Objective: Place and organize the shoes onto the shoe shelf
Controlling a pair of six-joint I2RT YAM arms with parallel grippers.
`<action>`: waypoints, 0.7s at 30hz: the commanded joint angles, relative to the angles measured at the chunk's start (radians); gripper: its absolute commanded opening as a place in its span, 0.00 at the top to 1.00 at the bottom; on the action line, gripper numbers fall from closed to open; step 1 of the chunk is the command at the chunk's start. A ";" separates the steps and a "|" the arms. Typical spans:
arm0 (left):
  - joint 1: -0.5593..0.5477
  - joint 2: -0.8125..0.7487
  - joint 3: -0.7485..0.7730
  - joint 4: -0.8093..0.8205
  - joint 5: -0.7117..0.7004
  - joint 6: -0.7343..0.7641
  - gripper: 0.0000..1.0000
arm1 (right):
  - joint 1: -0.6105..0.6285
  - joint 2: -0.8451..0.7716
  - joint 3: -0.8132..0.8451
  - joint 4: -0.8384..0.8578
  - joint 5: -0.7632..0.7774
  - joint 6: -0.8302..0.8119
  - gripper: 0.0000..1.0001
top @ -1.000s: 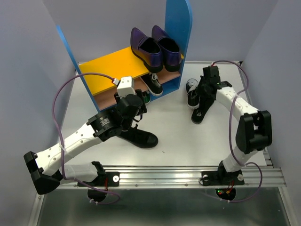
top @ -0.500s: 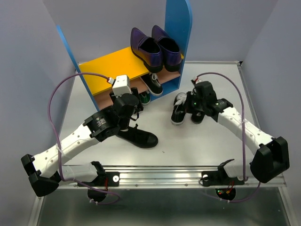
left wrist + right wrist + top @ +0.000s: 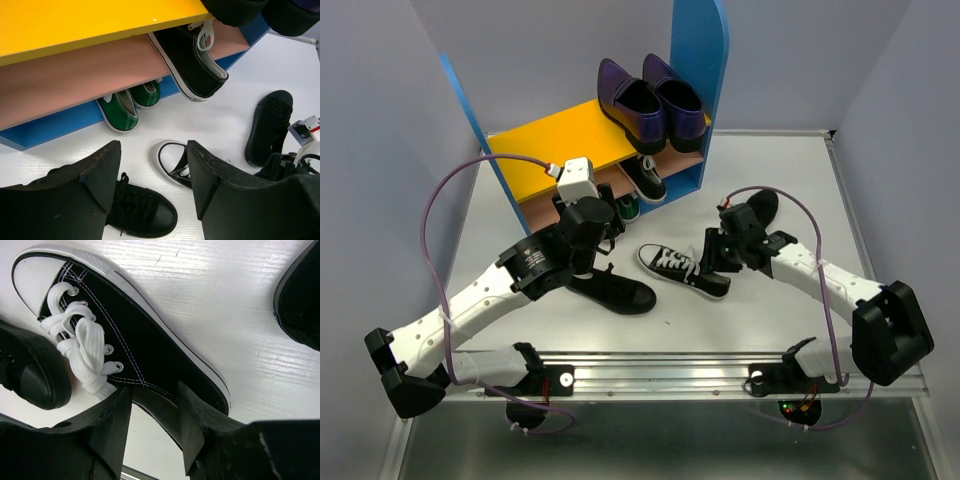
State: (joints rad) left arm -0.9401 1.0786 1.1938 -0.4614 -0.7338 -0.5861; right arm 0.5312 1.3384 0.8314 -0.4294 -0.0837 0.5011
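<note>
Straddling the heel of the black canvas sneaker [image 3: 680,268] with the right gripper [image 3: 155,392], fingers parted, not pinching.
Lying on the table [image 3: 770,330] on the near side of the shoe shelf [image 3: 555,135], long axis running left to right, toe pointing left toward the left gripper [image 3: 154,150], hanging open and empty.

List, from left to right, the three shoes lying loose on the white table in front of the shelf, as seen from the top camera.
all-black lace-up shoe → black sneaker with white sole and white laces → plain black shoe, partly hidden behind the right arm
</note>
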 commanded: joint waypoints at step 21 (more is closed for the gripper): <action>0.011 0.090 0.055 0.081 0.036 0.019 0.34 | -0.002 -0.062 -0.026 -0.115 0.171 -0.055 0.52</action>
State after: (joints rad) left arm -0.9337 1.1717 1.1961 -0.4229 -0.6910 -0.5861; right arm 0.5312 1.2594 0.8158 -0.5297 0.0650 0.4782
